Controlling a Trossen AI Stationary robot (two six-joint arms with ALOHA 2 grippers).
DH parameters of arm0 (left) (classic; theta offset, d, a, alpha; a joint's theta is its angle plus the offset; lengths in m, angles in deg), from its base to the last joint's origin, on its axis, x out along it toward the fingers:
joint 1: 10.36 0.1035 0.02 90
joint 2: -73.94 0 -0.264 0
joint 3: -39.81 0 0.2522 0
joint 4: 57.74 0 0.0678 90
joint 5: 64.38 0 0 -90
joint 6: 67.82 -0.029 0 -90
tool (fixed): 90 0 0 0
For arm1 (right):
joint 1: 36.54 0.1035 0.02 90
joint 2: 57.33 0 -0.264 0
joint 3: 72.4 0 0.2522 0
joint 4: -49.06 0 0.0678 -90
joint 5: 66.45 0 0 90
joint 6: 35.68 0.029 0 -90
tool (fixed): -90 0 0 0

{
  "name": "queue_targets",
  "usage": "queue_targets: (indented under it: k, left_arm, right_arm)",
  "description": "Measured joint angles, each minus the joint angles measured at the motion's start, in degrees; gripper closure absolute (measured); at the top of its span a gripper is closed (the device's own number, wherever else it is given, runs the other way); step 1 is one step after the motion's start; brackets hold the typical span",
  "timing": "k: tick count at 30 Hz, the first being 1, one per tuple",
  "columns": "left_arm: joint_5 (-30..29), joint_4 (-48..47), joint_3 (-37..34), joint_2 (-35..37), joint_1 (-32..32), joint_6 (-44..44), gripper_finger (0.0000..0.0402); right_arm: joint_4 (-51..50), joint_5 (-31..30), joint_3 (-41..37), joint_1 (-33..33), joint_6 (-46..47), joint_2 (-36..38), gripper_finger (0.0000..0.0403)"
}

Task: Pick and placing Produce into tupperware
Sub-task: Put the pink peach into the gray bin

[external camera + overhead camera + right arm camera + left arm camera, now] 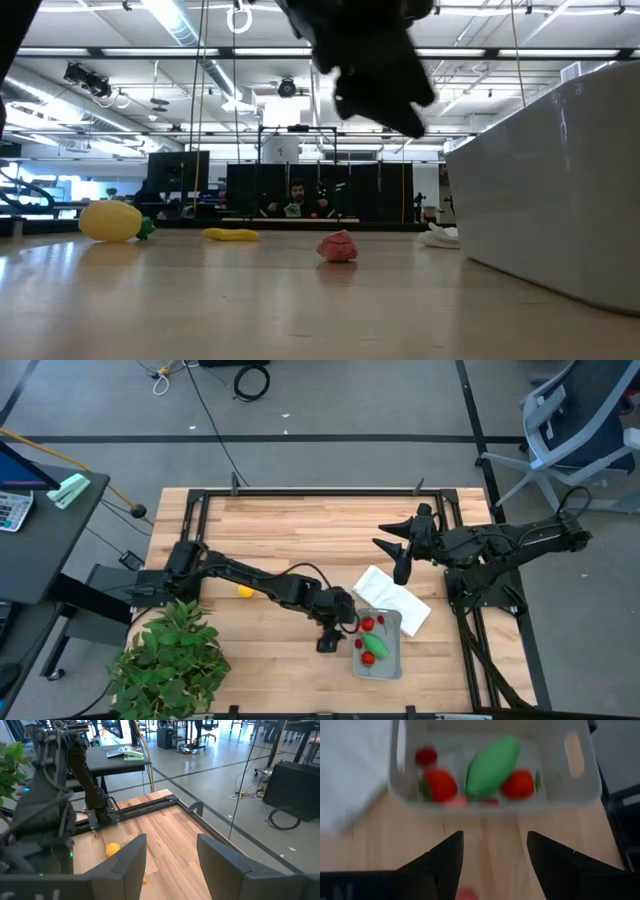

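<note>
The pale grey tupperware stands near the table's near edge and holds a green oval and red pieces. My left gripper hangs open just left of it, raised above the wood. A small pink-red piece lies on the table beneath the gripper and shows low between its fingers. The yellow lemon-like fruit and a thin yellow piece lie on the wood farther left. My right gripper waits open, raised over the table's right far part.
A white cloth lies against the tupperware's far side. A large leafy plant fills the near left corner. A black frame runs along the table's edges. Bare wood spans the table's middle and far part.
</note>
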Motion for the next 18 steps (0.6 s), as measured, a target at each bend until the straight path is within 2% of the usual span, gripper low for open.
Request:
queue_targets:
  k: [6, 10, 12, 18]
  left_arm:
    - [-0.2, -10.4, -0.5, 1.1, -0.9, 4.4, 0.0189]
    - [-1.6, -11.0, -4.4, 0.5, -1.0, 5.7, 0.0193]
    - [-2.6, -9.8, -7.1, 0.4, -0.8, 6.2, 0.0192]
    - [-3.2, 1.7, -13.4, 0.4, 0.3, 7.3, 0.0188]
  right_arm:
    - [0.0, 0.0, 0.0, 0.0, 0.0, 0.0, 0.022]
    - [0.0, 0.0, 0.0, 0.0, 0.0, 0.0, 0.022]
    - [0.0, 0.0, 0.0, 0.0, 0.1, 0.0, 0.022]
    - [0.0, 0.0, 0.0, 0.0, 0.1, 0.0, 0.022]
